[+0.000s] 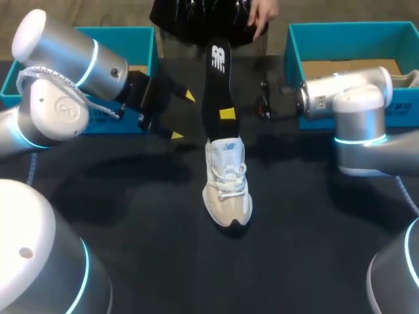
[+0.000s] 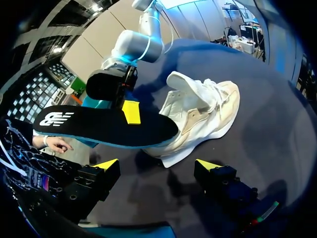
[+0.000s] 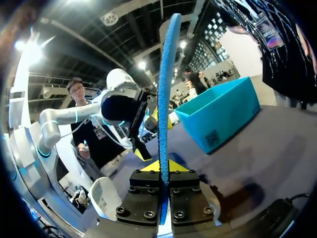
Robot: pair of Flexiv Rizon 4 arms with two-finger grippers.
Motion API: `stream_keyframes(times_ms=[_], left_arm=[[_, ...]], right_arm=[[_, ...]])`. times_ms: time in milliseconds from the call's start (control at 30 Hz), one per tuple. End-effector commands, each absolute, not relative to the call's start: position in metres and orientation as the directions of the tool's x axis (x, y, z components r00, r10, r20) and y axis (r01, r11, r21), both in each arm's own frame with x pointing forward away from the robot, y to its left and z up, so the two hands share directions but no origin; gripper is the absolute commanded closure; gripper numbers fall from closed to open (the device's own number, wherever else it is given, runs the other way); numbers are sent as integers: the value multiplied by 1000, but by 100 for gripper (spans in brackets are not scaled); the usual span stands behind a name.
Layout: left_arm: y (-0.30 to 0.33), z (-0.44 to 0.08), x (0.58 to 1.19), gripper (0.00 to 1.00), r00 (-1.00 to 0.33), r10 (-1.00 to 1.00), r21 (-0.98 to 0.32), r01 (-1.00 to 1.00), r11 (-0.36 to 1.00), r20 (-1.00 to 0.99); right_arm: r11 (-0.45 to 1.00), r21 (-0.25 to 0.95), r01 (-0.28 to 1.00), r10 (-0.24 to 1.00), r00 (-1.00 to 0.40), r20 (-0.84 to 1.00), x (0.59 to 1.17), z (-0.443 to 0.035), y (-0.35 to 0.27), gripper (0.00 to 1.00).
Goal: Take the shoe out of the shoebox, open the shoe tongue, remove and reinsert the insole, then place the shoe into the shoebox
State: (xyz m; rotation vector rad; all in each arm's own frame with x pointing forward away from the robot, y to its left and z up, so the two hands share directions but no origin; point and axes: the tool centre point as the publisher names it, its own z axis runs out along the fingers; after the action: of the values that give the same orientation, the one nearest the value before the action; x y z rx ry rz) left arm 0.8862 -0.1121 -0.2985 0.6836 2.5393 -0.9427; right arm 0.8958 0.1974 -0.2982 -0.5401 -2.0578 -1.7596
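A white shoe point(image 1: 226, 186) lies in the middle of the dark table, toe toward the near edge; it also shows in the left wrist view point(image 2: 203, 111). A black insole point(image 1: 218, 78) with a blue underside slants up from the shoe's opening. My right gripper point(image 1: 227, 114) is shut on the insole's edge; in its own view the insole point(image 3: 166, 84) stands edge-on between the closed yellow tips point(image 3: 162, 166). My left gripper point(image 1: 182, 116) hangs open just left of the insole. In its own view the fingers point(image 2: 157, 164) are spread below the insole point(image 2: 104, 128), touching nothing.
A teal shoebox point(image 1: 141, 46) stands at the back left behind my left arm. Another teal shoebox point(image 1: 294, 46) stands at the back right. Dark table surface lies in front of the shoe.
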Motion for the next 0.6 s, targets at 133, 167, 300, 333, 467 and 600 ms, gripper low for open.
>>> stream_keyframes(times_ms=[133,167,300,333,467,600], left_arm=[[-111,-301,885,0,-826,321,-515,546,661,-463],[-111,-301,885,0,-826,320,-516,545,660,-463],[-111,-302,885,0,-826,321,-517,546,659,-463],[-111,-302,886,0,-826,319,-517,545,659,-464],[-110,-301,888,0,-825,315,-517,545,660,-469],[-109,-301,889,0,-825,314,-516,545,661,-470]], right_arm=[[161,838,521,46,-852,521,897,-301,200,100],[163,838,522,47,-852,522,897,-302,200,100],[170,828,535,50,-844,534,893,-309,199,100],[171,826,537,51,-842,537,892,-309,199,100],[174,821,544,56,-838,543,887,-313,198,100],[174,810,560,55,-827,560,884,-319,197,100]])
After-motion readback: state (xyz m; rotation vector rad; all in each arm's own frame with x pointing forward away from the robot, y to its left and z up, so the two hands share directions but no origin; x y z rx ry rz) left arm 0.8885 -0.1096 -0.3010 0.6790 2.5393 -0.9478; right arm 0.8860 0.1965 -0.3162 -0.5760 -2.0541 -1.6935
